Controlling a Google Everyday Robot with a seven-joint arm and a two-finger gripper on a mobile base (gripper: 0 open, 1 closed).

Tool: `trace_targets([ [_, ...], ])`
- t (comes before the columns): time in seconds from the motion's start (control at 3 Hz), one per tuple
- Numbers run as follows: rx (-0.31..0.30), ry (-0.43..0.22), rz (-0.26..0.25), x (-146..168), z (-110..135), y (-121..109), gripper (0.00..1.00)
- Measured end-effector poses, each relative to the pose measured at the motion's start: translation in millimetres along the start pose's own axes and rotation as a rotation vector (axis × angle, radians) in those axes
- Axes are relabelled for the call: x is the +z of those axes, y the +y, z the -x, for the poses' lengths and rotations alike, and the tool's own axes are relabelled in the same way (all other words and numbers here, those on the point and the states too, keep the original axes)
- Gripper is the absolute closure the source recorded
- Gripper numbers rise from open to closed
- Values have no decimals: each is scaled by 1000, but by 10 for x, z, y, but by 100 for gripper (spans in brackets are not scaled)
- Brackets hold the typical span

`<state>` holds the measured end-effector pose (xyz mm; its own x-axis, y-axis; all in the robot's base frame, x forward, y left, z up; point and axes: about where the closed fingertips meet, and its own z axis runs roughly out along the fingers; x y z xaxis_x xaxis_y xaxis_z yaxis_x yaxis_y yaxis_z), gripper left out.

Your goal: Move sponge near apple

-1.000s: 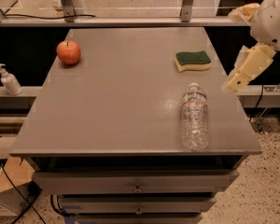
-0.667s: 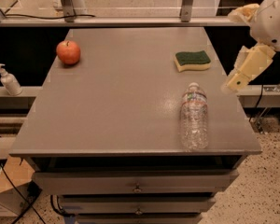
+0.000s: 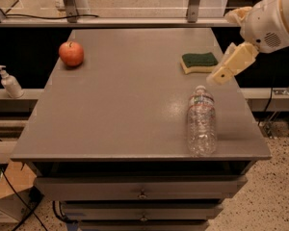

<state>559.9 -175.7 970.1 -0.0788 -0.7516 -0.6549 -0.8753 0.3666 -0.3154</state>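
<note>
The sponge point(image 3: 199, 62), dark green on top with a pale yellow base, lies flat at the table's far right. The red-orange apple point(image 3: 71, 53) stands at the far left, most of the table's width from the sponge. My gripper point(image 3: 227, 46) hangs above the table's right edge, just right of the sponge and not touching it. Its cream fingers point(image 3: 232, 64) are spread apart and hold nothing.
A clear plastic bottle point(image 3: 201, 121) lies on its side at the front right of the grey table point(image 3: 125, 109), between the sponge and the front edge. A soap dispenser point(image 3: 10, 82) stands on a ledge left of the table. Drawers sit below the tabletop.
My gripper has shifted a little to the left, closer to the sponge. The sponge, apple and bottle have not moved.
</note>
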Motion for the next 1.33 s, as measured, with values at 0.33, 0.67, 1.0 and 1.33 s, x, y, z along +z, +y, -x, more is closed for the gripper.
trace_targets([
  [0.33,67,-90,-23,277,12,-283,0],
  [0.67,143,-129,-33,592,-90,-555,0],
  [1.0,204,-149,-28,904,-235,-771,0],
  [1.33,234,-166,-23,1204,-386,-945,0],
])
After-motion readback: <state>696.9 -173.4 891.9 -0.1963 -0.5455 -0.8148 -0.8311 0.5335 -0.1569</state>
